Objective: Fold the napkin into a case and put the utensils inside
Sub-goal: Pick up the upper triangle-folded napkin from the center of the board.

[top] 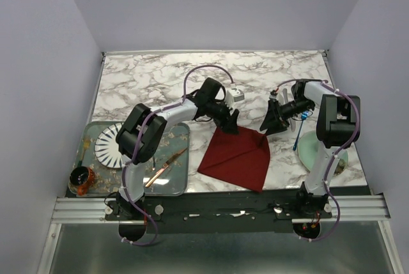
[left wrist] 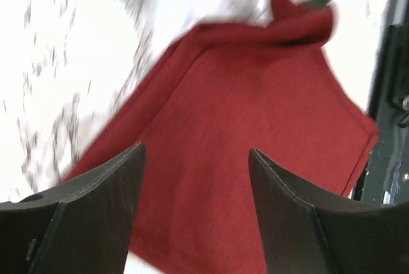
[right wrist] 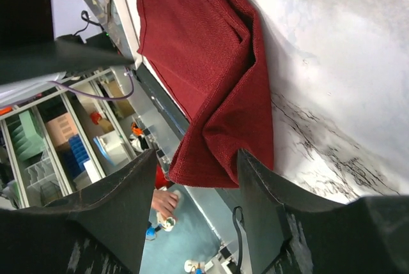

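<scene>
Nearest you, the napkin (top: 235, 158) lies on the marble table (top: 160, 82) close to the front edge, between the two arms. It is a doubled, lopsided four-sided shape and not yet a narrow case. Just beyond it, your left gripper (left wrist: 196, 156) hovers over the far left corner with its jaws spread wide and nothing between them, the cloth flat underneath. Your right gripper (right wrist: 197, 159) sits at the far right corner with its jaws also parted. A bunched, layered corner of the cloth lies in the gap, though nothing shows it being pinched (I cannot tell whether a finger brushes it). You look to be in the folding stage, between folds. The next move calls for a firm grip on one edge, carried squarely across so the layers line up into a pocket. Further right, the blue-handled fork (top: 296, 137) waits beside the pale green plate (top: 310, 152), well apart from the cloth.
</scene>
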Tool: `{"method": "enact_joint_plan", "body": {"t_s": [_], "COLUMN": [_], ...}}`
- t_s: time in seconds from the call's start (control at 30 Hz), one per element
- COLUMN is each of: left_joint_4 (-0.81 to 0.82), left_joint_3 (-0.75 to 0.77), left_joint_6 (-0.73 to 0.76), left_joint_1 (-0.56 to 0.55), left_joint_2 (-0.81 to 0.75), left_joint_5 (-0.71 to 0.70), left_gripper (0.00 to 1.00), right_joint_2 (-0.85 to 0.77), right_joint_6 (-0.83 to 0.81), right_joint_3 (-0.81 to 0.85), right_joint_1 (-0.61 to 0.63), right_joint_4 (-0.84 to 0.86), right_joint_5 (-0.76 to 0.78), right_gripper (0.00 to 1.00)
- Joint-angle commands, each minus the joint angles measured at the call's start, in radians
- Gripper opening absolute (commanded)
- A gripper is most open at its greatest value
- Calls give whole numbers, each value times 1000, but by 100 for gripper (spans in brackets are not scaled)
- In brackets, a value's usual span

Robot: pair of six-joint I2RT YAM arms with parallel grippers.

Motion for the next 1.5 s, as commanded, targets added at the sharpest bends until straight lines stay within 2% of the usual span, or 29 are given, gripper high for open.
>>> {"method": "enact_joint_plan", "body": {"t_s": [0.0, 0.13, 0.3, 0.5, 0.63, 0.77, 1.0, 1.1, 1.27, 1.33, 1.47], "left_joint_4": [221, 332, 340, 353, 279, 224, 183, 117, 83, 48, 12], "left_joint_3": [-10, -57, -45, -19, -2, -1, 47, 64, 32, 32, 24], "left_joint_6": [119, 301, 514, 611, 697, 757, 755, 783, 857, 883, 927], "left_joint_1": [-37, -82, -137, -185, -198, -206, -209, -209, -211, -212, -212], "left_joint_2": [-35, -52, -27, 14, 28, 30, 51, 56, 36, 33, 25], "left_joint_5": [156, 181, 144, 106, 126, 130, 121, 120, 103, 100, 93], "left_gripper": [76, 75, 73, 65, 61, 60, 61, 51, 27, 21, 18], "right_joint_2": [-27, -29, -27, -26, -32, -38, -30, -29, -24, -21, -37], "right_joint_6": [-17, -19, -17, -28, -43, -69, -101, -108, -146, -169, -152], "right_joint_3": [-15, -39, -62, -78, -76, -73, -75, -81, -70, -38, -10], "right_joint_1": [5, 5, 5, 5, 5, 5, 5, 6, 6, 6, 1], "right_joint_4": [-6, -14, -14, -20, -32, -48, -71, -71, -104, -144, -152], "right_joint_5": [-48, -71, -93, -113, -120, -140, -175, -175, -198, -197, -133], "right_gripper": [61, 59, 58, 58, 58, 58, 58, 58, 58, 59, 62]}}
